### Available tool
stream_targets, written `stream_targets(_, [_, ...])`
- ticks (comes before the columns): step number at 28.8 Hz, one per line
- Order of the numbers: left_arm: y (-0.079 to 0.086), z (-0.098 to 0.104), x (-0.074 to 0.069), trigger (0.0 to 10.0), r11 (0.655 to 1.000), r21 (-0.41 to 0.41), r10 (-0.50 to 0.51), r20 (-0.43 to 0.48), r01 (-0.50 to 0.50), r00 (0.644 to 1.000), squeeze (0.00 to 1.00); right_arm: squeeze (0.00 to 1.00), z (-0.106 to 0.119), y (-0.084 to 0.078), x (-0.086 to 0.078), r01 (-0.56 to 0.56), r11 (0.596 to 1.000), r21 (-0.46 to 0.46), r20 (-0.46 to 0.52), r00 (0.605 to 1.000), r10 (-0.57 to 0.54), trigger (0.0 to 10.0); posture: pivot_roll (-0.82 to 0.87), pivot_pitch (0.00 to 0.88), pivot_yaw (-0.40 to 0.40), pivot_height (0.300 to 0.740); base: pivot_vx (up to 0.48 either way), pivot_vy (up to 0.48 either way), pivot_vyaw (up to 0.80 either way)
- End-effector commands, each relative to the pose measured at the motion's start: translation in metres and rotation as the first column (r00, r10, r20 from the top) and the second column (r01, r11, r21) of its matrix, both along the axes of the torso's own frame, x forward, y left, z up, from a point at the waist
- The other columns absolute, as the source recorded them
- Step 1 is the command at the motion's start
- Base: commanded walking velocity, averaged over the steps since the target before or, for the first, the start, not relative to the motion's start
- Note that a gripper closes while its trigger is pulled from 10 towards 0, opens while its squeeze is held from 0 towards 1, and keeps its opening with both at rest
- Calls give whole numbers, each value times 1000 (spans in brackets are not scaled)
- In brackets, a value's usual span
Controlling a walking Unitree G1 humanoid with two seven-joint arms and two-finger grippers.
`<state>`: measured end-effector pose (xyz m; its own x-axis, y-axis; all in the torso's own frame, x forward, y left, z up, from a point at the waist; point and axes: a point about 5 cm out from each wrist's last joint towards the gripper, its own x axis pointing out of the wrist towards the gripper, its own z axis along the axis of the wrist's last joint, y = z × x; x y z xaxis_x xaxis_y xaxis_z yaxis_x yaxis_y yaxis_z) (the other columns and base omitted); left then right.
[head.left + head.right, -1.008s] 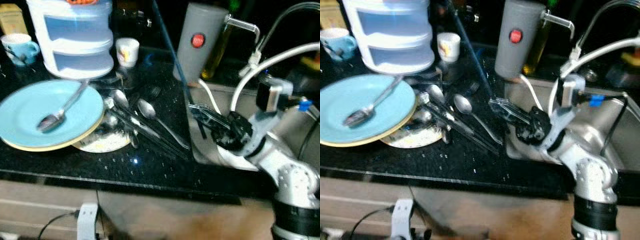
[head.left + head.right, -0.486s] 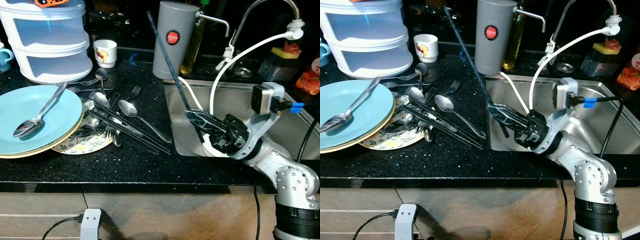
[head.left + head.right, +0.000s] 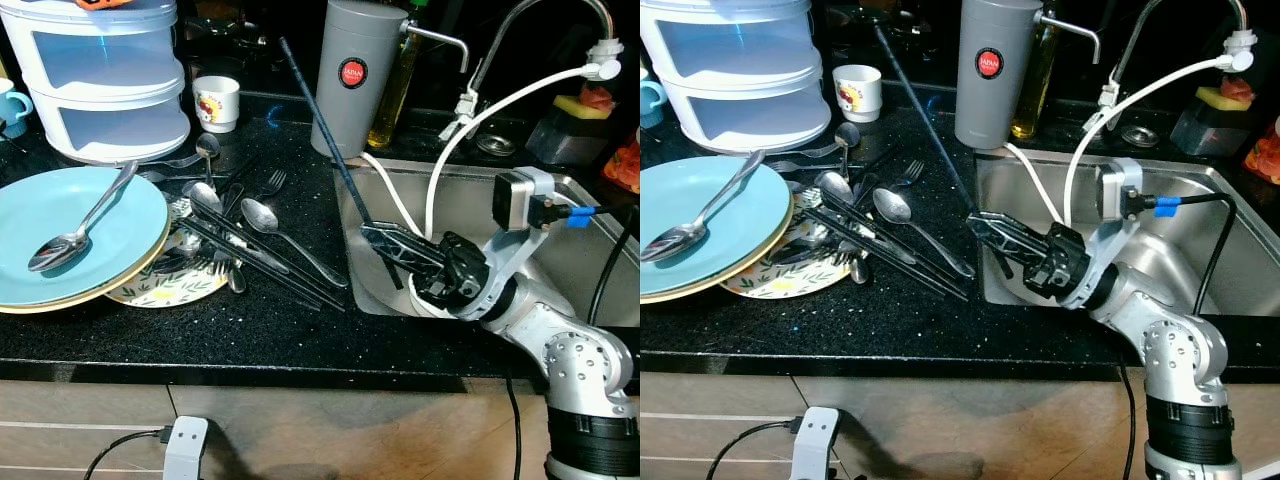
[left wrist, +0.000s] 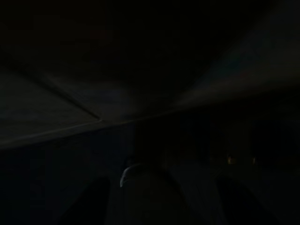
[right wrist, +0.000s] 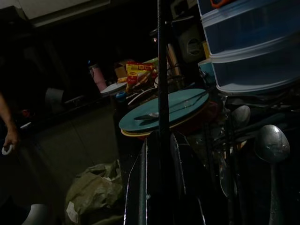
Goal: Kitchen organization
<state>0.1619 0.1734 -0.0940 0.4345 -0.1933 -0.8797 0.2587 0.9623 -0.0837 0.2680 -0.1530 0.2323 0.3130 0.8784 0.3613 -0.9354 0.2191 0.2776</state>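
The right tool [image 3: 385,240] hangs over the near-left corner of the sink [image 3: 560,215], its two black fingers closed on the lower end of a long dark rod [image 3: 318,115] that slants up and away over the counter [image 3: 270,320] towards the grey canister [image 3: 355,75]; in the right wrist view the rod [image 5: 162,70] runs straight up between the fingers. What the rod is, chopstick or some utensil handle, I cannot tell. The left tool hangs idle in the dark, and I cannot tell how its fingers stand. Just left of the sink edge, most of the job looks untouched: a loose heap of cutlery [image 3: 250,235], with spoons, forks and dark sticks crossing one another, lies on the counter and partly over a patterned plate [image 3: 175,285]. Beside it a blue plate [image 3: 75,235] sits on top of a cream one, with a spoon [image 3: 75,235] resting in it. Behind stand a white drawer stack [image 3: 110,85], a small cup [image 3: 216,102] and a blue mug [image 3: 10,100]. A white hose [image 3: 500,105] curves from the tap into the sink. By my reading the sorting has barely begun: one piece is in hand over the sink, and the heap, the plates and the cups are all left to be dealt with.
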Motion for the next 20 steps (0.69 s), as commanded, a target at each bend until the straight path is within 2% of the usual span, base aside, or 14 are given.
stream_targets(1, [-3,3,6,10000,999,12,-41,29,41,999,0,0,-3,-4,0,27,1000,-15,0,1000,-27,10000,82,17,-64,740,0,0,0])
stream_targets(18, [-4,2,6,10000,1000,4,-18,31,18,999,0,0,-6,-1,0,28,999,-28,-9,1000,-28,10000,85,24,-64,740,-277,0,0])
stream_targets(20, [-1,3,8,10000,1000,22,-4,38,3,999,0,0,-6,-1,0,27,999,-27,-10,1000,-27,10000,83,25,-66,740,0,0,0])
